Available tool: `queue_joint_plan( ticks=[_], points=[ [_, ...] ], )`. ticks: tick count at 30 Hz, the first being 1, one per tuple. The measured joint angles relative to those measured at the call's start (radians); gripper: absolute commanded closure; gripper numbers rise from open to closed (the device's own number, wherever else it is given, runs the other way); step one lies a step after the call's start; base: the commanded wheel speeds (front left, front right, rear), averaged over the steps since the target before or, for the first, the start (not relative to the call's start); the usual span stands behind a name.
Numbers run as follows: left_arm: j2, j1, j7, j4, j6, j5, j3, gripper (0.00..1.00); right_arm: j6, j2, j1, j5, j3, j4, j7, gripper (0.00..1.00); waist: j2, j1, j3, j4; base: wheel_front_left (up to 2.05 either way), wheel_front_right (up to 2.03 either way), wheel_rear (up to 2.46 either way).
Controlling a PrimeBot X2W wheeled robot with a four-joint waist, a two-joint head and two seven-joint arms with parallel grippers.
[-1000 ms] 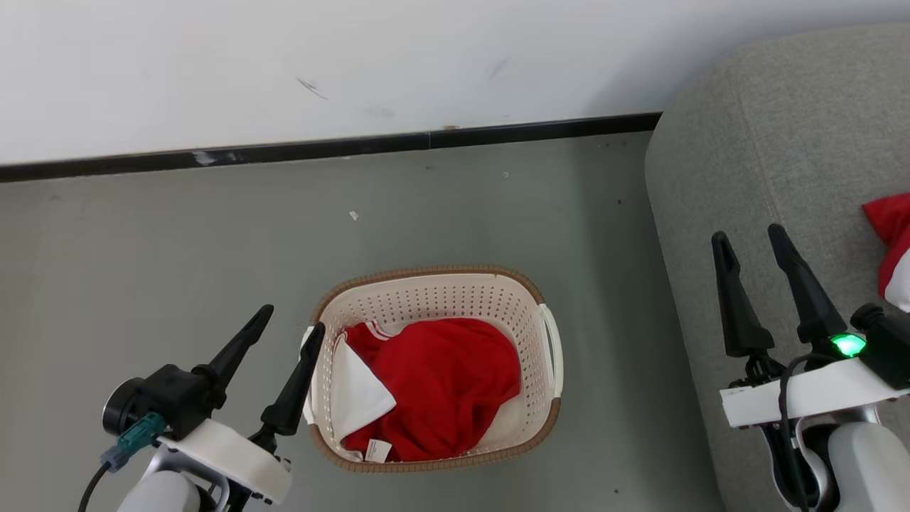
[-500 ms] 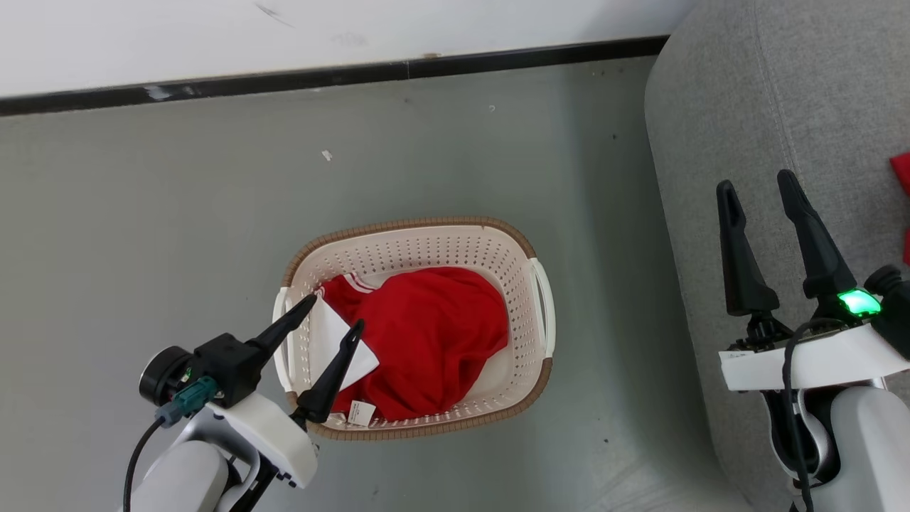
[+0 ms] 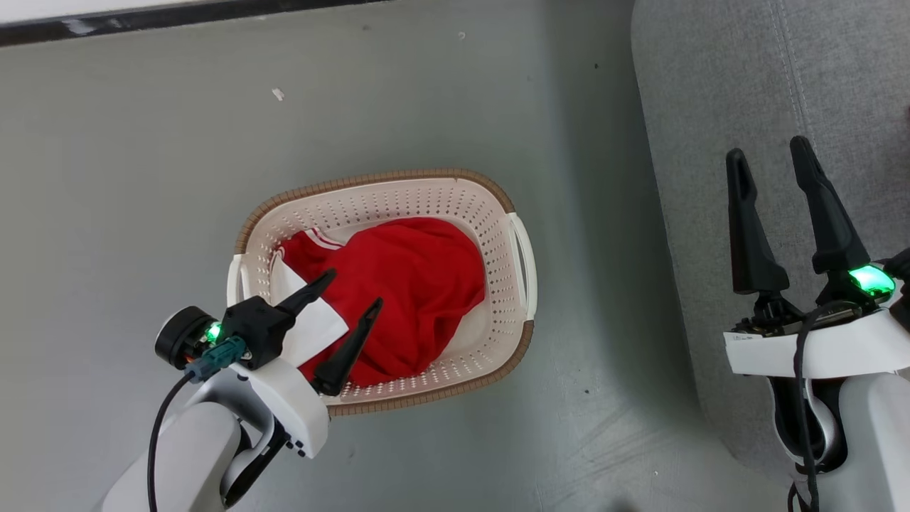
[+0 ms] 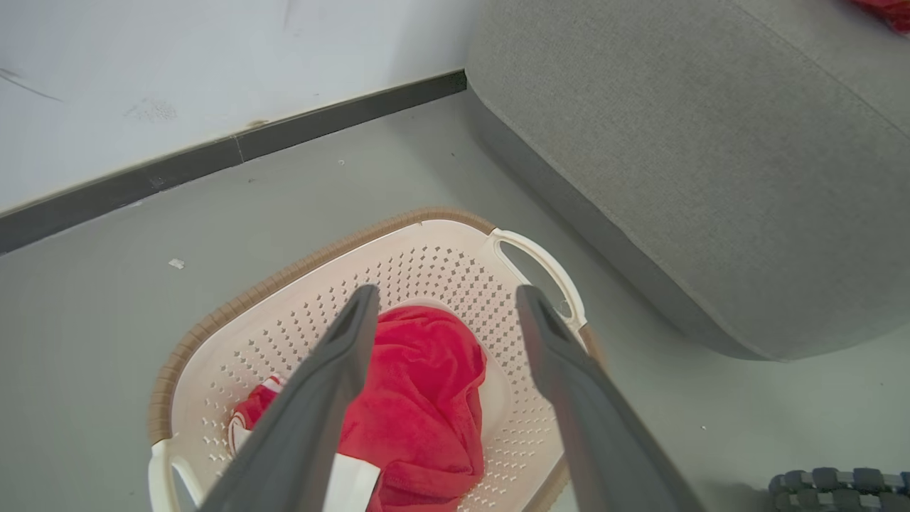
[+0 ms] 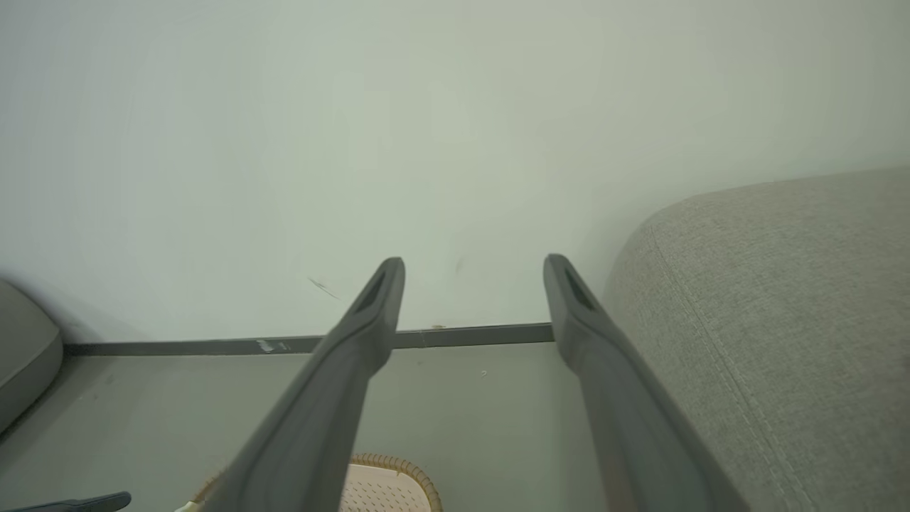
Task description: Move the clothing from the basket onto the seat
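Note:
The cream basket [image 3: 377, 176] with its brown rim stands on the floor, holding the red clothing [image 3: 412, 277] with a white panel at its left. My left gripper [image 3: 353, 288] hangs open over the basket's left half, fingers straddling the white panel and red fabric; I cannot tell whether they touch. In the left wrist view that left gripper [image 4: 447, 291] points down at the clothing [image 4: 419, 398] inside the basket [image 4: 284, 274]. My right gripper [image 3: 766, 147] stands open and empty over the grey seat [image 3: 711, 107]. Seen from the right wrist, the right gripper [image 5: 474, 262] faces the wall beside the seat [image 5: 782, 320].
A white wall with a dark baseboard [image 5: 462, 334] runs behind the basket. Grey floor [image 3: 142, 178] surrounds it. A scrap of red fabric [image 4: 889, 8] lies on the seat [image 4: 711, 178]. Another grey cushion edge [image 5: 21, 355] shows at far left.
The head view has tilted down, shifting the whole picture. My left gripper has moved right, from beside the basket's left handle to over the clothing. The right gripper stays open.

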Motion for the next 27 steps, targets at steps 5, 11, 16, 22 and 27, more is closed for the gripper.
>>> queue_joint_plan(
  ticks=[5, 11, 16, 22, 27],
  points=[
    [0.019, -0.032, 0.013, 0.035, 0.0, -0.006, -0.014, 0.0, 0.0, 0.001, -0.012, 0.029, 0.002, -0.009, 0.0, 0.0, 0.0, 0.0, 0.046, -0.02, 0.0, 0.0, 0.0],
    [0.02, -0.083, 0.034, 0.078, 0.0, -0.008, -0.03, 0.0, 0.0, 0.001, -0.04, 0.058, 0.017, -0.033, 0.0, 0.0, 0.0, 0.0, 0.099, -0.045, 0.0, 0.0, 0.0],
    [0.029, -0.11, 0.054, 0.136, 0.0, -0.007, -0.015, 0.0, 0.0, 0.002, -0.042, 0.073, 0.024, -0.042, 0.0, 0.0, 0.0, 0.0, 0.143, -0.067, 0.0, 0.0, 0.0],
    [0.039, -0.152, 0.077, 0.202, 0.0, -0.002, -0.013, 0.0, 0.0, 0.002, -0.072, 0.093, 0.035, -0.063, 0.0, 0.0, 0.0, 0.0, 0.193, -0.095, 0.0, 0.0, 0.0],
    [0.047, -0.191, 0.088, 0.241, 0.0, 0.009, -0.021, 0.0, 0.0, 0.002, -0.084, 0.106, 0.052, -0.073, 0.0, 0.0, 0.0, 0.0, 0.232, -0.121, 0.0, 0.0, 0.0]
  ],
)
